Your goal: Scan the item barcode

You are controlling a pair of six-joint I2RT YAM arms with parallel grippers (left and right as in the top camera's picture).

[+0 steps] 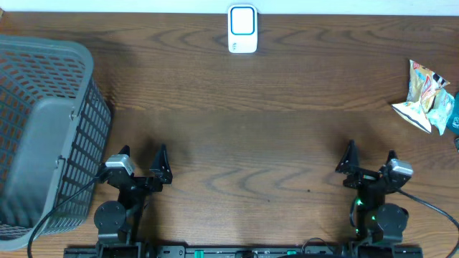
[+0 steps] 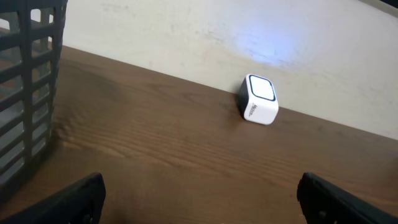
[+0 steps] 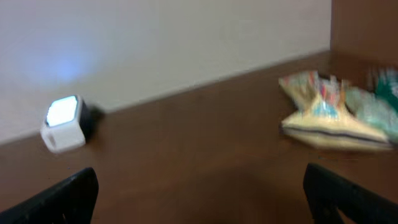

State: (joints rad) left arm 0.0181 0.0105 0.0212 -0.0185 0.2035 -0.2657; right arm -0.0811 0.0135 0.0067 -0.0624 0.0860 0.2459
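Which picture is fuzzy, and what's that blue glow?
Right wrist view: blurry all over, snack packets smeared. Left wrist view: sharp; the bluish glow on the wall sits above the white scanner, probably its light. Overhead view: clear, evenly lit.

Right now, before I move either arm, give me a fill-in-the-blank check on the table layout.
The white box-shaped barcode scanner sits at the ____ edge of the brown wooden table.
The grey plastic mesh basket stands on the robot's ____ side.
The crinkled snack packets lie on its ____ side.
The left end effector and right end effector are both ____, holding nothing.
Missing: far, left, right, open.
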